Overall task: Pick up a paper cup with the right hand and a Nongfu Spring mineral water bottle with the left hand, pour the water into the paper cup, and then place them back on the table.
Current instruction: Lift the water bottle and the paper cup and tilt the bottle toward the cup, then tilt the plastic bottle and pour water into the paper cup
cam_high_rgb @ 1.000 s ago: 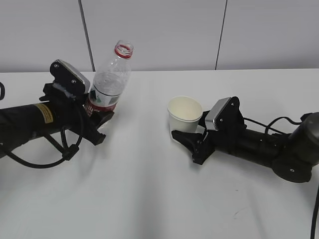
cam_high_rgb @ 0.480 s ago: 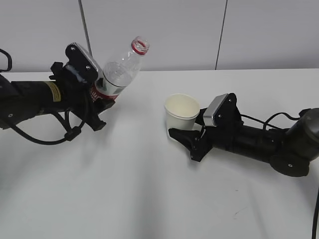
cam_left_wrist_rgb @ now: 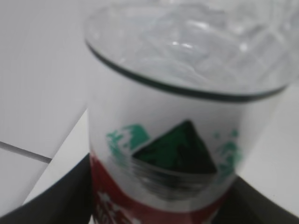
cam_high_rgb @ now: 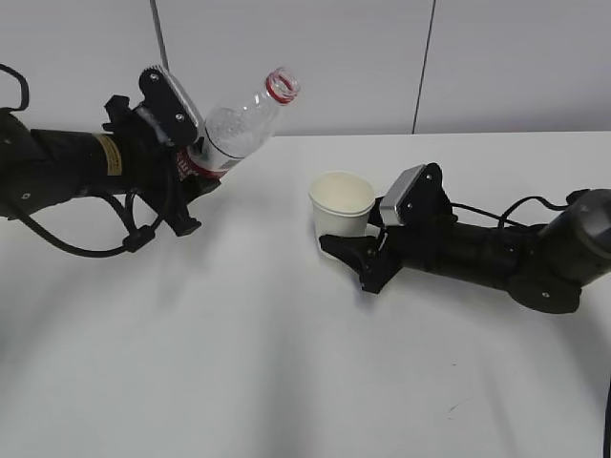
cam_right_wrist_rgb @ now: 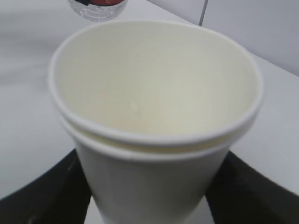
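Note:
My left gripper is shut on the Nongfu Spring bottle, held above the white table and tilted with its open red-ringed mouth pointing right toward the cup. In the left wrist view the bottle's red-and-white label with the green mark fills the frame between the black fingers. My right gripper is shut on the cream paper cup, upright and held just above the table. In the right wrist view the cup looks empty, with a double rim as of two nested cups. The bottle's mouth is left of the cup and apart from it.
A grey panelled wall runs behind the table's far edge. The right arm's black cable lies on the table at the right. The bottle's base shows beyond the cup in the right wrist view.
My left gripper has lifted the bottle and tilted it further right toward the cup. My right gripper has moved the cup a little left and up.

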Controlling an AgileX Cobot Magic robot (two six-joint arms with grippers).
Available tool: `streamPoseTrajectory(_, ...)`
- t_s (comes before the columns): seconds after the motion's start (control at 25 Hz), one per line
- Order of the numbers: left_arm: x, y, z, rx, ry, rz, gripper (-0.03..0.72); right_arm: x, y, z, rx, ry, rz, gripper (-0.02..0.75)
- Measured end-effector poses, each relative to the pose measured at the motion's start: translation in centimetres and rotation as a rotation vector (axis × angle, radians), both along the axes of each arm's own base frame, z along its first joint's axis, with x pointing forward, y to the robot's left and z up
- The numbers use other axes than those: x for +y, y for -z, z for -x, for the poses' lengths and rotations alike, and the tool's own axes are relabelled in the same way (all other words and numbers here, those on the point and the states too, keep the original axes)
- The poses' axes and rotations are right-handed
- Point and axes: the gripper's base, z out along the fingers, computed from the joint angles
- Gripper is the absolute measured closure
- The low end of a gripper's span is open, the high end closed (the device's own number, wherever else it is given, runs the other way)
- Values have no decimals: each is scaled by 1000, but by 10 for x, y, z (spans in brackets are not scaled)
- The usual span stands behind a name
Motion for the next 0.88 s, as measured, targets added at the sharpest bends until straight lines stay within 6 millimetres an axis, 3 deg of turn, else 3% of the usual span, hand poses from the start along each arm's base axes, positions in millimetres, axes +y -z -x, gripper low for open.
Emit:
streamPoseTrajectory(0.36,-8,-8,-6,-7,29,-125,269,1,-5,-7,21,16,-39,229)
streamPoseTrajectory(0.88,-5,-4,-4,-3,69,-252,269,4,-4,-3,19,-57,-7,229)
